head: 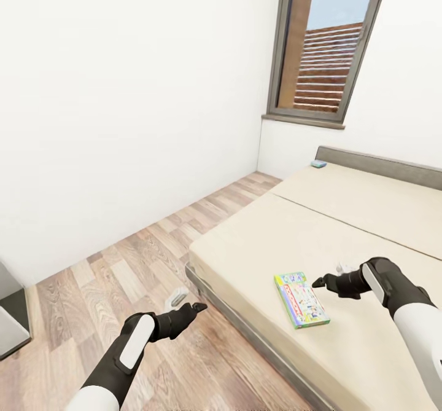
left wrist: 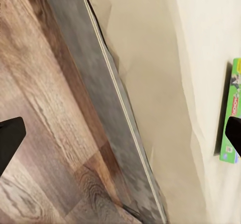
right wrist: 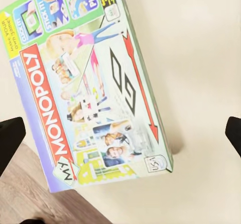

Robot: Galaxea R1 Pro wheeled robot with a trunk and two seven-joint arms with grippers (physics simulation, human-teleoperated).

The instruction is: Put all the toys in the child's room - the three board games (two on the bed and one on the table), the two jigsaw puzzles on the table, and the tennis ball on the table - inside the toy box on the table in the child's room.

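Right wrist view is showing the right gripper point(right wrist: 120, 133) hovering spread wide over the board game point(right wrist: 93, 83) lying flat near the bed point(head: 368, 227) edge; likely light, stiff, slick cardboard, so pinching across a long edge looks best.

A bedroom in a home was shown. A long low bed point(head: 344, 227) with a plain beige mattress and a grey headboard point(head: 380, 164) was set along a white wall point(head: 123, 91). The floor point(head: 123, 263) was laid in wood planks, and a tall dark-framed window point(head: 325, 42) was seen above. A printed board game box point(head: 301, 299) was left lying on the mattress.
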